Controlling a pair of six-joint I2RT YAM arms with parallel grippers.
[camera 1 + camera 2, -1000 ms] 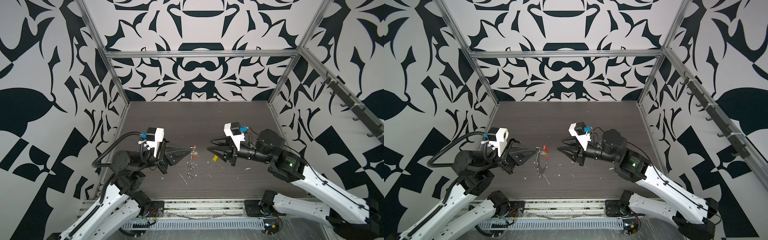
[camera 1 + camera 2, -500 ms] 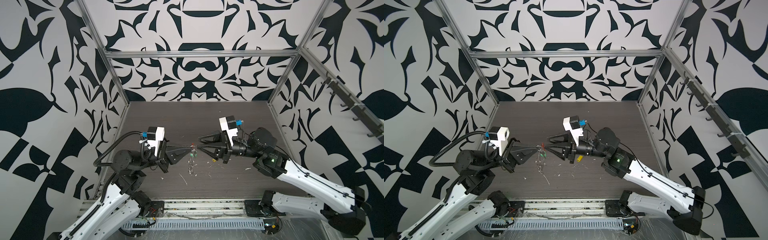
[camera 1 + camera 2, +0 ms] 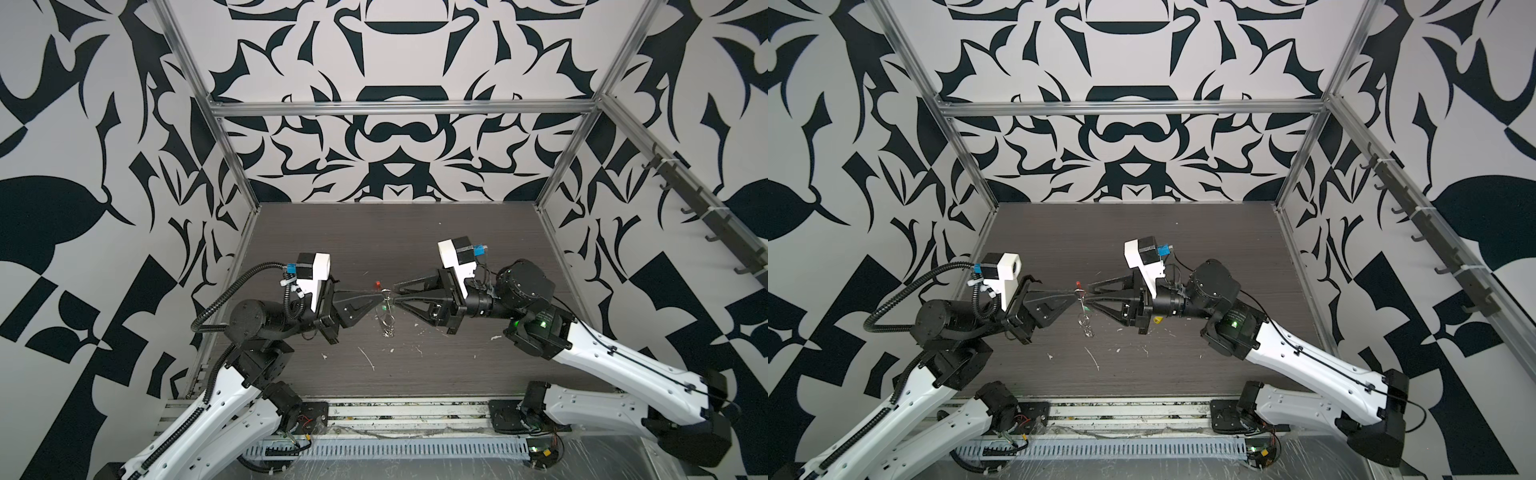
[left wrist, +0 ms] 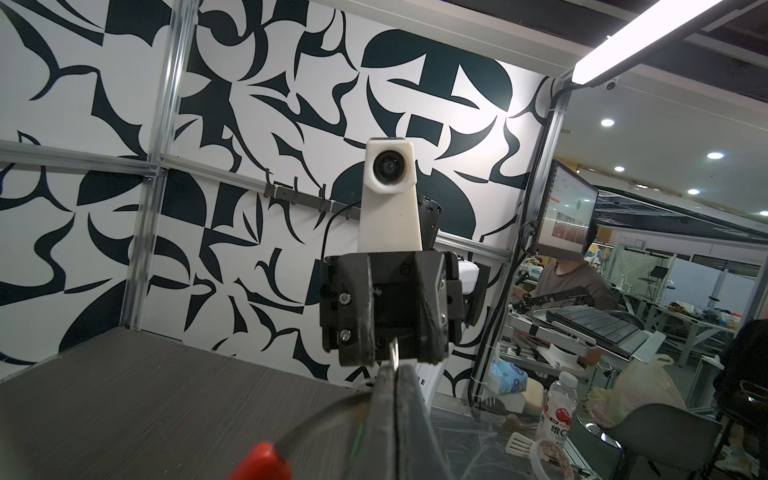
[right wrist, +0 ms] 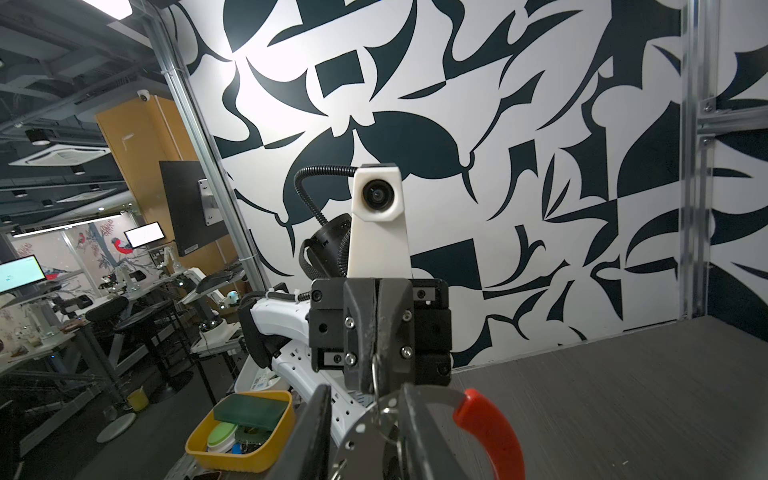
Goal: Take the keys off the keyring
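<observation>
Since a second ago our right gripper [image 3: 395, 294] has swung in from the right side of the table [image 3: 478, 232] and now sits nose to nose with the left gripper [image 3: 383, 296], which has kept its place.

Our left gripper is pinched tight on the keyring [image 3: 388, 330]. It holds the keyring by a small silver ring [image 4: 395, 353] at its very tip, up off the table. The hoop hangs down from that pinch, and we cannot tell whether its lower end touches the wood. The red sleeve [image 3: 378, 284] sticks up just behind the two tips.

Our right gripper's fingers [image 5: 419, 432] stand apart, one on either side of the top of the keyring. In the right wrist view we see the metal lying between them, not clamped.

The green key [image 3: 1084, 308] shows as a small green glint on the hoop just below the tips. The yellow key [image 3: 1157, 319] lies on the table, off the hoop, under the right gripper's body. White flecks [image 3: 368, 359] are scattered on the wood nearer the front edge.
</observation>
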